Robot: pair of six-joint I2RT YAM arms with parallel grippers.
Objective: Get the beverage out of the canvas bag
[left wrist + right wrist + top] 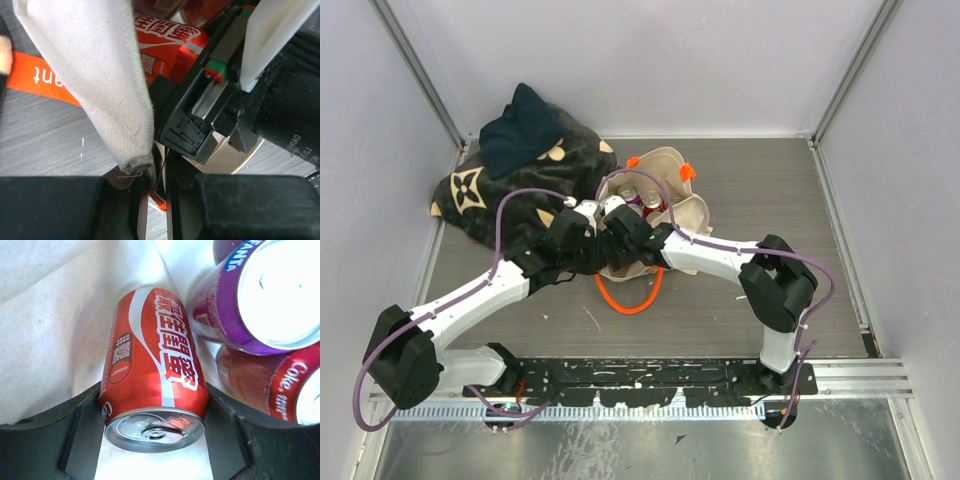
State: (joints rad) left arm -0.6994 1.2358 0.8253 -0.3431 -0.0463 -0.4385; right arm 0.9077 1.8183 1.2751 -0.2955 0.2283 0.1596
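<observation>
The beige canvas bag (672, 208) with orange handles lies open in the middle of the table, with cans inside. My left gripper (590, 213) is shut on the bag's near rim; in the left wrist view the beige canvas (105, 85) is pinched between its jaws (155, 186). My right gripper (624, 216) reaches into the bag. In the right wrist view it (155, 407) is shut on a red cola can (152, 365), lid towards the camera, a finger (75, 427) on each side. A purple Fanta can (250, 295) and a second red can (270, 380) lie beside it.
A dark floral-patterned blanket (505, 195) with a dark blue cloth (520, 135) on top lies at the back left, touching the bag. An orange handle loop (632, 300) lies on the table before the bag. The enclosure walls stand close on both sides.
</observation>
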